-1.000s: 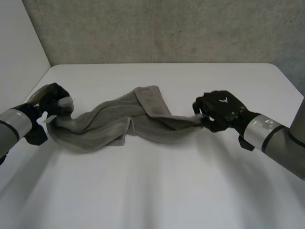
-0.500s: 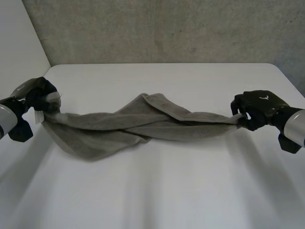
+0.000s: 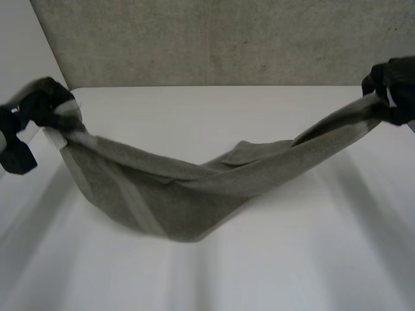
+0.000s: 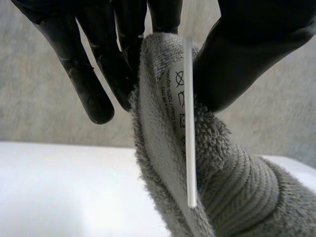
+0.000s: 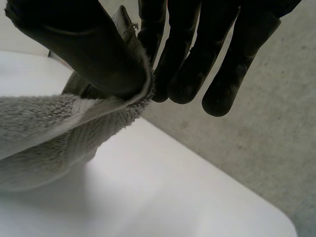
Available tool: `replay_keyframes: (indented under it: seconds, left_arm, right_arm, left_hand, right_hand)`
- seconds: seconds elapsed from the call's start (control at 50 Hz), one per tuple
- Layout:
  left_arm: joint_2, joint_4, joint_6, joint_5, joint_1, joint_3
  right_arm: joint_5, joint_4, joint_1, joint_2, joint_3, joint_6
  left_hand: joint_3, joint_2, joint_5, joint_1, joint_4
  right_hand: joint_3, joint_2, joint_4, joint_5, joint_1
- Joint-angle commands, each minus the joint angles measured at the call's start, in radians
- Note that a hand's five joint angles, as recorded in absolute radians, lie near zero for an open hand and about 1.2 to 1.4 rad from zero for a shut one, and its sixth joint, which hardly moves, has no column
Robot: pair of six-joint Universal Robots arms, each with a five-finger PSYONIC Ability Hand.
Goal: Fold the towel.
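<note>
A grey towel (image 3: 188, 191) hangs in a sagging arc between my two hands, lifted off the white table (image 3: 214, 110). My left hand (image 3: 40, 103) pinches one end of it at the far left, thumb against fingers. In the left wrist view that hand (image 4: 247, 54) grips the towel (image 4: 222, 182) beside its white care label (image 4: 177, 106). My right hand (image 3: 394, 81) holds the other end high at the far right. In the right wrist view the thumb of this hand (image 5: 89, 54) presses the towel's (image 5: 44, 133) corner against the fingers.
A grey concrete wall (image 3: 214, 39) stands behind the table's far edge. The white tabletop (image 3: 259, 259) stretches beneath the hanging towel.
Both hands have moved apart and upward. The towel, held low over the table a second ago, now hangs stretched between them with its middle sagging low.
</note>
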Motion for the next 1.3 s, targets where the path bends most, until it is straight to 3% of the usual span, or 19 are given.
replay_keyframes:
  seconds: [0.02,0.08,0.12,0.22,0.3,0.34,0.36,0.4,0.46,0.64,0.66,0.68,0.72,0.76,0.84,0.98,1.12,1.22,1.3]
  left_arm:
    - [-0.118,0.025,-0.081,0.01,0.001,0.15]
    - [-0.19,0.037,-0.085,0.003,-0.008,0.195]
    - [-0.325,0.042,-0.083,-0.025,-0.022,0.314]
    - [-0.536,0.039,-0.082,-0.077,-0.04,0.524]
    - [-0.628,0.04,-0.08,-0.111,-0.042,0.636]
    - [-0.703,0.045,-0.078,-0.134,-0.043,0.716]
    - [-0.703,0.045,-0.078,-0.134,-0.043,0.717]
    - [-0.733,0.042,-0.078,-0.143,-0.046,0.752]
    - [-0.733,0.04,-0.077,-0.146,-0.051,0.749]
    - [-0.524,0.045,0.056,-0.137,-0.08,0.473]
    - [-0.457,0.054,0.111,-0.134,-0.08,0.383]
    - [-0.396,0.06,0.171,-0.134,-0.08,0.297]
    - [-0.334,0.065,0.235,-0.132,-0.082,0.211]
    - [-0.282,0.068,0.3,-0.132,-0.086,0.125]
    - [-0.149,0.086,0.469,-0.132,-0.092,-0.109]
    - [-0.044,0.134,0.596,-0.132,-0.169,-0.355]
    - [0.027,0.165,0.629,-0.141,-0.232,-0.486]
    - [0.037,0.237,0.629,-0.151,-0.269,-0.54]
    - [0.03,0.321,0.615,-0.204,-0.307,-0.567]
  right_arm:
    - [-0.003,-0.007,0.01,0.068,-0.05,0.041]
    - [0.027,-0.015,0.05,0.174,-0.07,0.043]
    - [0.116,-0.027,0.132,0.249,-0.105,0.044]
    - [0.214,-0.096,0.182,0.34,-0.116,0.066]
    - [0.213,-0.17,0.189,0.372,-0.091,0.153]
    - [0.213,-0.191,0.189,0.374,-0.076,0.208]
    - [0.211,-0.214,0.191,0.378,-0.056,0.255]
    - [0.208,-0.233,0.194,0.381,-0.033,0.284]
    - [0.205,-0.27,0.219,0.384,0.017,0.303]
    - [0.207,-0.343,0.269,0.386,0.135,0.267]
    - [0.205,-0.354,0.274,0.386,0.146,0.262]
    - [0.205,-0.354,0.274,0.386,0.146,0.262]
    - [0.208,-0.363,0.277,0.386,0.16,0.251]
    - [0.214,-0.363,0.277,0.386,0.163,0.242]
    - [0.221,-0.359,0.275,0.372,0.169,0.207]
    - [0.222,-0.359,0.265,0.302,0.208,0.164]
    - [0.227,-0.357,0.254,0.233,0.278,0.064]
    - [0.218,-0.363,0.24,0.149,0.396,-0.098]
    - [0.201,-0.371,0.239,0.076,0.465,-0.204]
  left_hand:
    - [0.051,0.042,0.102,0.095,0.033]
    - [0.051,0.042,0.102,0.095,0.033]
    - [0.051,0.042,0.102,0.095,0.033]
    - [0.051,0.042,0.102,0.095,0.033]
    - [0.028,0.019,0.079,0.072,0.01]
    - [-0.734,-0.743,-0.682,-0.69,-0.752]
    - [-0.739,-0.747,-0.687,-0.694,-0.757]
    - [-1.081,-1.089,-1.029,-1.036,-1.099]
    - [-1.159,-1.167,-1.107,-1.114,-1.176]
    - [-1.156,-1.164,-1.104,-1.111,-1.174]
    - [-1.156,-1.164,-1.104,-1.111,-1.174]
    - [-1.156,-1.164,-1.104,-1.111,-1.174]
    - [-1.153,-1.161,-1.101,-1.108,-1.171]
    - [-1.153,-1.161,-1.101,-1.108,-1.171]
    - [-1.144,-1.152,-1.092,-1.099,-1.162]
    - [-1.129,-1.138,-1.077,-1.085,-1.147]
    - [-1.126,-1.135,-1.074,-1.082,-1.144]
    - [-1.106,-1.114,-1.054,-1.061,-1.124]
    - [-1.106,-1.114,-1.054,-1.061,-1.124]
  right_hand:
    - [0.045,0.065,0.049,0.053,0.065]
    - [0.045,0.065,0.049,0.053,0.065]
    - [0.045,0.065,0.049,0.053,0.065]
    - [0.045,0.065,0.049,0.053,0.065]
    - [0.045,0.065,0.049,0.053,0.065]
    - [0.045,0.065,0.049,0.053,0.065]
    - [0.045,0.065,0.049,0.053,0.065]
    - [0.045,0.065,0.049,0.053,0.065]
    - [0.045,0.065,0.049,0.053,0.065]
    - [0.045,0.065,0.049,0.053,0.065]
    - [-0.143,-0.122,-0.139,-0.135,-0.123]
    - [-0.144,-0.124,-0.141,-0.137,-0.124]
    - [-1.1,-1.08,-1.097,-1.092,-1.08]
    - [-1.176,-1.156,-1.173,-1.168,-1.156]
    - [-1.176,-1.156,-1.173,-1.168,-1.156]
    - [-1.176,-1.156,-1.173,-1.168,-1.156]
    - [-1.176,-1.156,-1.173,-1.168,-1.156]
    - [-1.176,-1.156,-1.173,-1.168,-1.156]
    - [-1.176,-1.156,-1.173,-1.168,-1.156]
